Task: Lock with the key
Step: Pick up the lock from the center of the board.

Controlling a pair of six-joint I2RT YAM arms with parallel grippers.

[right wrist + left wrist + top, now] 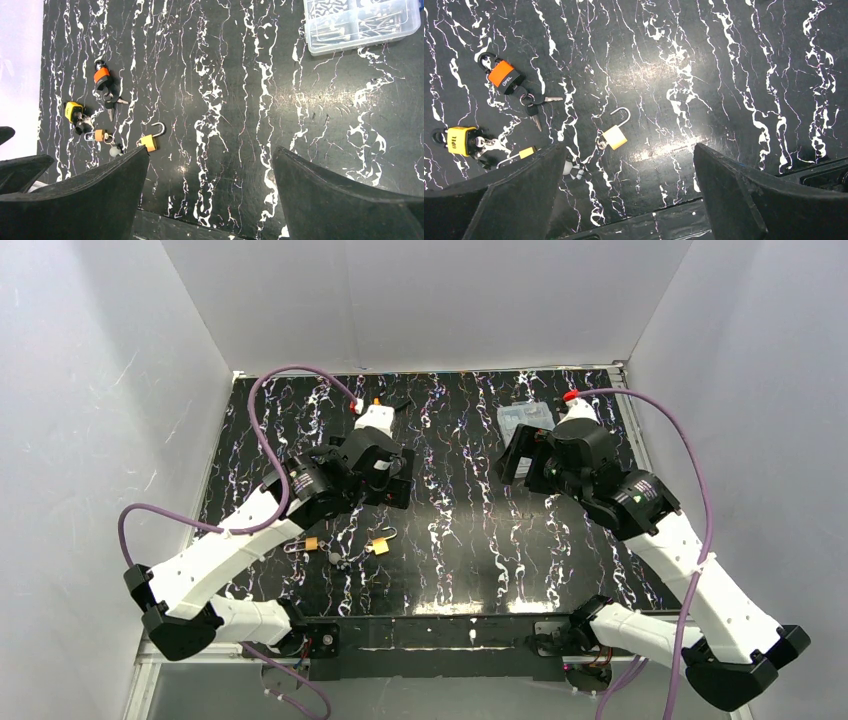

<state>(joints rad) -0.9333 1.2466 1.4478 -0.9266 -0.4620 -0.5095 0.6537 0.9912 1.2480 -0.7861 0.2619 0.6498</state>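
The open padlock (615, 136) lies on the desk (724, 75) between the released left end effector (628, 149) and the near edge, shackle (623, 116) toward the far side; the released right end effector (210, 149) hangs well apart, so left is nearer.

On the table (470, 540), near-left, we log a cluster. Rightmost lies the open-shackle padlock (615, 136), with a small padlock (526, 152) just left of it. Further left sits a third padlock (459, 140), and a fourth padlock (504, 75) lies behind it (keys (531, 106) at its near side). A compartment box (360, 22) lies far right.
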